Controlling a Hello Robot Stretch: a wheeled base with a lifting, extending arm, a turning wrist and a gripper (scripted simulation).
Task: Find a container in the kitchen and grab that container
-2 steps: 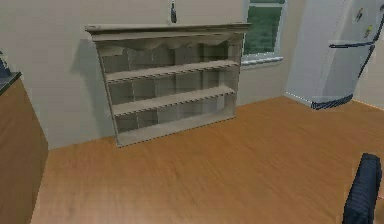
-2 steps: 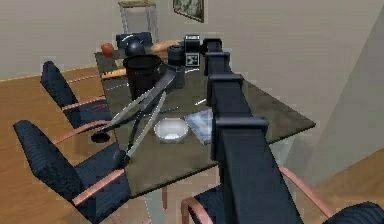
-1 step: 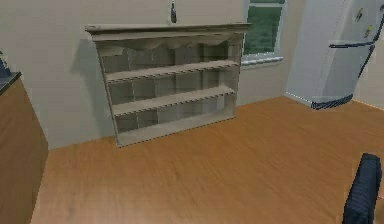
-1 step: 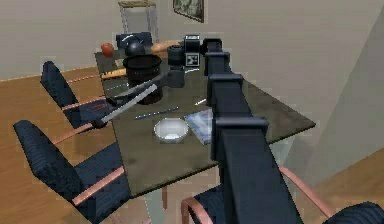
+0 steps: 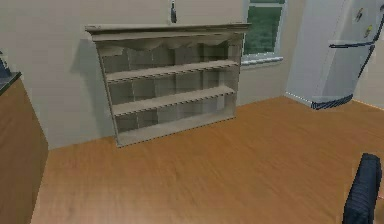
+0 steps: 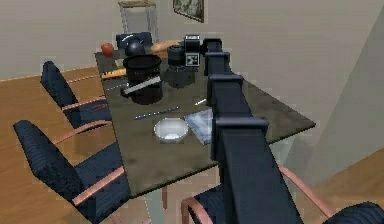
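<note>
Container: dark round pot (image 6: 143,76), stood on the far half of a dark dining table (image 6: 280,110). Gripper (image 6: 172,58) lay near the pot's right; whether it held anything could not be told. White bowl (image 6: 171,130) stood nearer. Blue chairs (image 6: 55,150) lined the table's left.

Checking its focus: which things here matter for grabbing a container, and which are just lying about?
For the job: black pot, white bowl, gripper.
Lying about: shelf unit, fridge, blue chairs, wall picture.
</note>
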